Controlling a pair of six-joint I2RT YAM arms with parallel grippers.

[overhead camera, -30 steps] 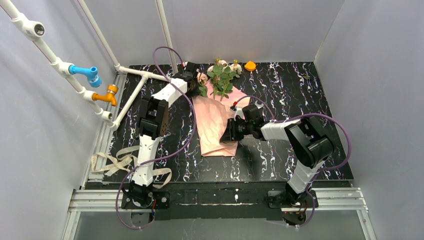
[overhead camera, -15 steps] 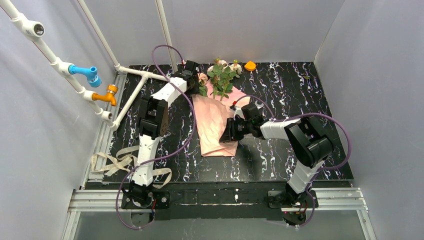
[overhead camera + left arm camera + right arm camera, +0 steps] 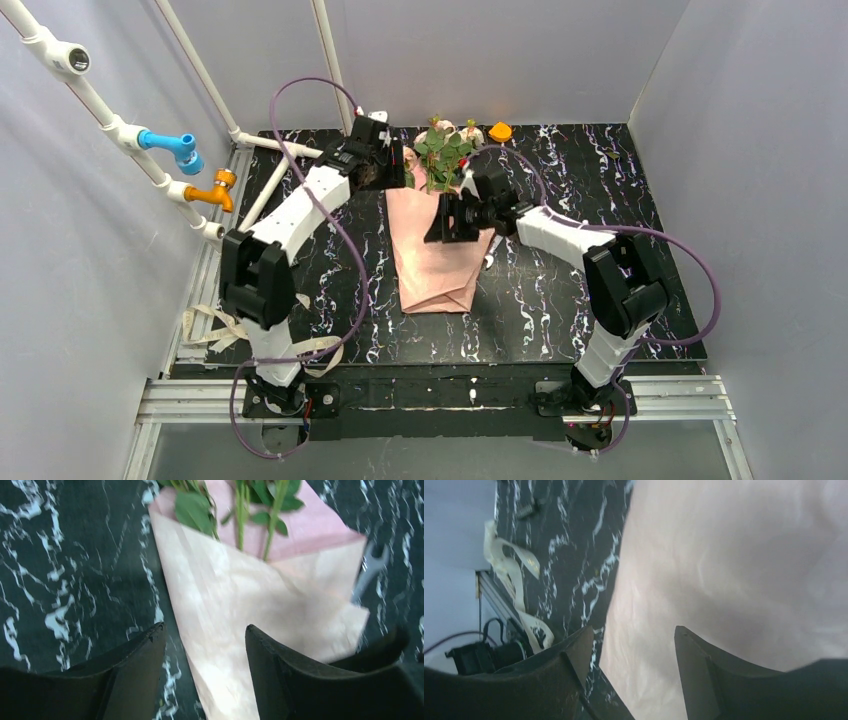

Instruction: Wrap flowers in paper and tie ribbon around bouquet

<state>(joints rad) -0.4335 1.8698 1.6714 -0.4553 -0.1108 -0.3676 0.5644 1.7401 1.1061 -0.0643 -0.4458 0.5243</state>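
The bouquet lies in the middle of the black marbled table: pink paper [image 3: 432, 262] folded into a cone with its point toward me, and the flowers [image 3: 446, 152] with green leaves sticking out at the far end. Stems and leaves [image 3: 239, 510] lie on the paper [image 3: 235, 605]. My left gripper [image 3: 386, 168] hovers at the cone's upper left edge, open [image 3: 205, 627] with nothing between its fingers. My right gripper [image 3: 447, 222] hangs over the cone's upper right part, open [image 3: 634, 629] above the paper [image 3: 724, 570]. The ribbon [image 3: 232, 325] lies loose at the table's near left edge, also in the right wrist view [image 3: 511, 575].
A steel spanner [image 3: 370, 569] lies by the paper's right edge [image 3: 489, 256]. An orange object [image 3: 500, 131] sits at the back wall. White pipes with a blue tap [image 3: 180, 148] and an orange tap [image 3: 215, 188] run along the left. A metal rail [image 3: 440, 398] borders the near edge.
Both grippers have opened and let go of the paper. The right gripper moved up the cone toward the flowers; the left arm swung its elbow out left and lifted.
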